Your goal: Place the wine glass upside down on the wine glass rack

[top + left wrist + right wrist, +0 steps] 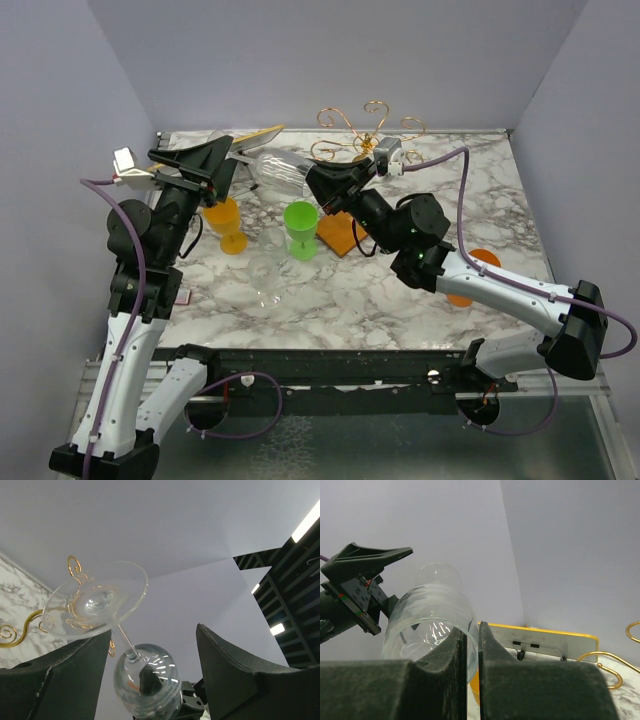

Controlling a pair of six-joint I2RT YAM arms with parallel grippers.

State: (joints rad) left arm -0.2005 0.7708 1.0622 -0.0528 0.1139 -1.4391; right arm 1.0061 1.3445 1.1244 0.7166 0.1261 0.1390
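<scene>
The clear wine glass (283, 172) hangs on its side above the back of the table, bowl to the right and foot to the left. My right gripper (322, 186) is shut on the bowl's rim (468, 630), with one finger inside the bowl and one outside. My left gripper (222, 165) is at the foot end. Its jaws stand wide apart around the thin stem (125, 642), and the round foot (95, 600) lies just past the left fingertip. The wine glass rack (362, 128), gold wire curls over an orange-brown base (338, 236), stands behind the right arm.
On the marble table stand an orange goblet (229, 226), a green goblet (300, 229) and a clear glass (266, 280). A tilted yellow-edged board (256, 135) sits at the back left. Another orange goblet stands under the right arm.
</scene>
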